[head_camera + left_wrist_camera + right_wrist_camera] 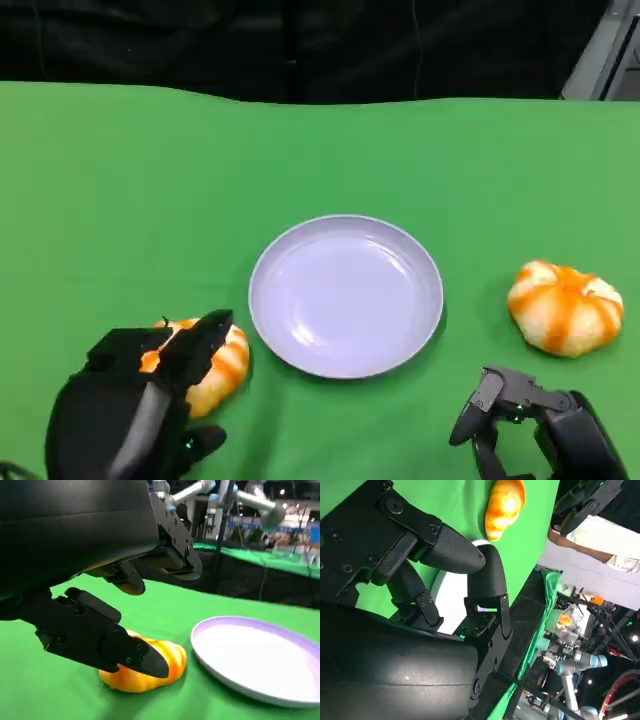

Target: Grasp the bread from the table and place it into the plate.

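Left robot hand (140, 400) spread over bread (215, 365); right robot hand (540, 425) curled, empty. Green tabletop (120, 200), plate (346, 296) mid-cloth, black backdrop (300, 45) behind.

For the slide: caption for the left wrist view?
Left hand reaching over a bread roll beside the empty plate.

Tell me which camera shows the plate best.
The head view: the whole plate shows, lying empty between the two breads. The left wrist view shows part of its rim; the right wrist view shows a white sliver behind the fingers.
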